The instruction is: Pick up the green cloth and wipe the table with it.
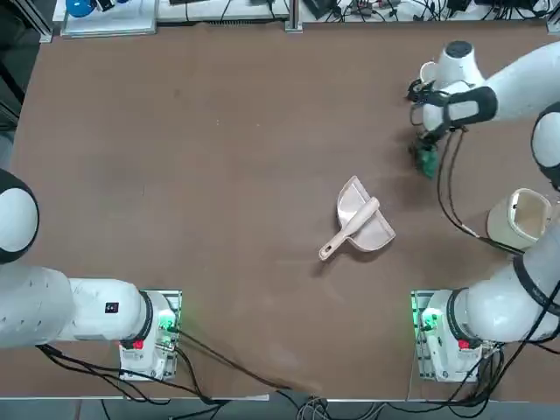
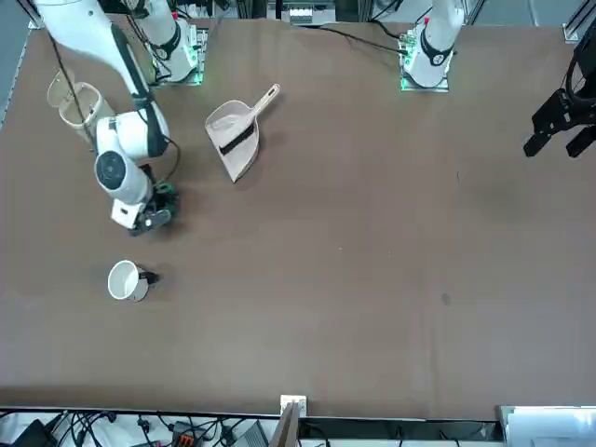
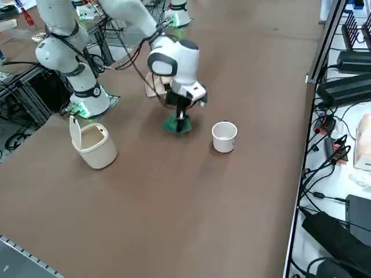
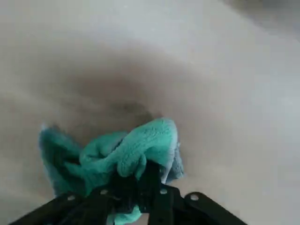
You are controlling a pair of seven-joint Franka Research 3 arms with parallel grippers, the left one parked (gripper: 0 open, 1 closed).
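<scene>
Green cloth (image 3: 177, 125) sitting bunched on the table (image 3: 174, 202), center-left of the side view, right gripper (image 3: 181, 120) clenching it from above. Pickup done; wiping apparently underway, most tabletop left. Dustpan (image 1: 360, 223) and cup (image 3: 224, 136) nearby.

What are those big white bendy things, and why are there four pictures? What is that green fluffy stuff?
The white bendy things are robot arms. Only the right one works here. All four pictures show the same moment: one from above, one from across the table, one from the side, and one from a tiny camera on the arm's wrist. At the arm's end is the right gripper, two fingers like a pincer. They are squeezed shut on the green cloth, which is the fluffy stuff, and hold it down against the brown table so the arm can wipe. Also on the table are a pinkish dustpan, a small white cup close to the cloth, and a cream container with an open lid, nearer the arm's base.
</scene>
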